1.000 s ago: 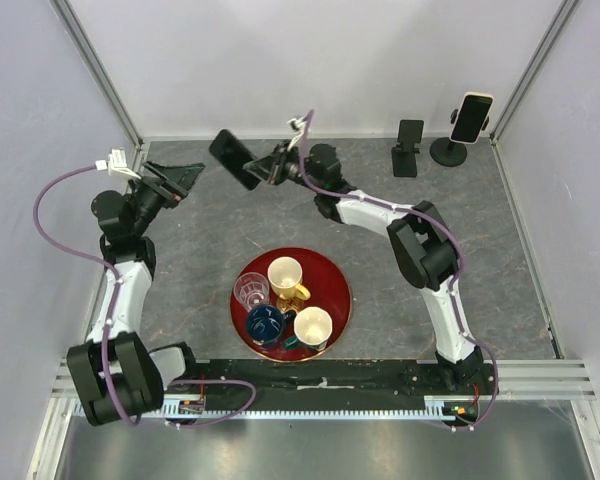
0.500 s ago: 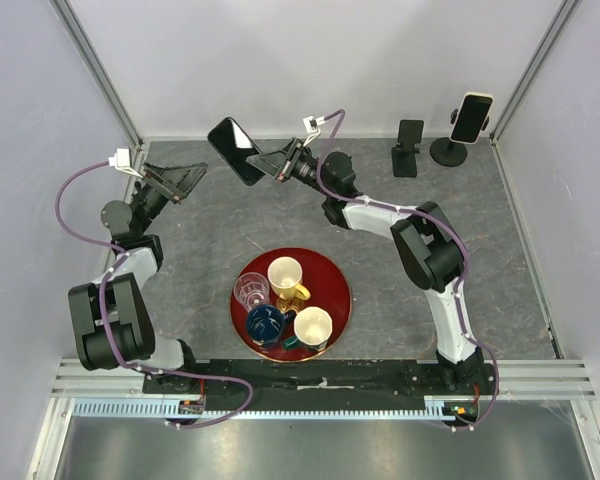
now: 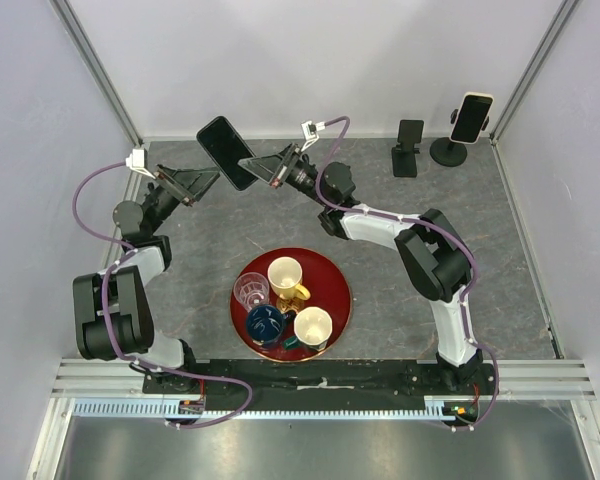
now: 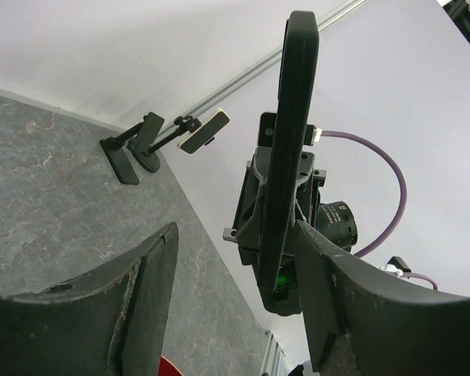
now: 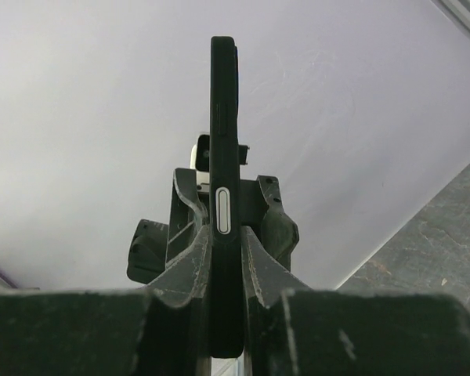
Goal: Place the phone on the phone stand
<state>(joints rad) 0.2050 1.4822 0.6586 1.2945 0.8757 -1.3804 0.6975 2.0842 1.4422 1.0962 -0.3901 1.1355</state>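
The phone, with a black screen and pale rim, sits in the clamp of the phone stand with a round disc base, at the back right corner. Both show far off in the left wrist view. My right gripper is shut on a slim all-black slab with a side button, held in the air edge-up. My left gripper is open. In its wrist view its fingers stand either side of the slab's lower part. I cannot tell whether they touch it.
A second, folding black stand stands left of the disc-base stand. A red tray near the front centre holds a glass, a blue cup and two pale cups. White walls close in the back and sides.
My right gripper has carried the black slab left and upward. My left gripper has swung right toward it, so its open fingers now flank the slab.
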